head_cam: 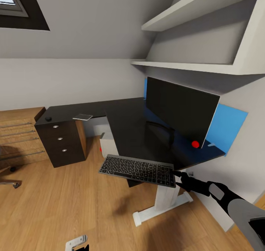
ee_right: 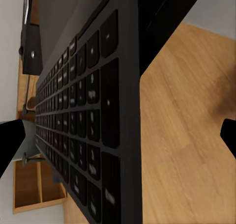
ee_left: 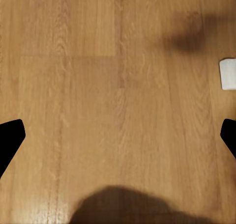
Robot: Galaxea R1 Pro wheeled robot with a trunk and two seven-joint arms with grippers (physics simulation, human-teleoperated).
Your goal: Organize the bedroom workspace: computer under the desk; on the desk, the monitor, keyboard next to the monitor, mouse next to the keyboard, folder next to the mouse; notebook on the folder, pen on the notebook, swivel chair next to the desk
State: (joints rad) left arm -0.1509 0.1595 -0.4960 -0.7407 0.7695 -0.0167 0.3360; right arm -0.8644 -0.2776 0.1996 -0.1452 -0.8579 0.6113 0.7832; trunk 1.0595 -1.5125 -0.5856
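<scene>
- Keyboard is between the open jaws of the right gripper at one short end, level on the desk, sticking out over its edge, below the monitor.
- Right arm reaches forward, nearly straight.
- Left gripper is spread, pointing down at wooden floor.

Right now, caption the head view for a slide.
Open right gripper is around one end of keyboard at the desk edge, before the monitor.
</scene>
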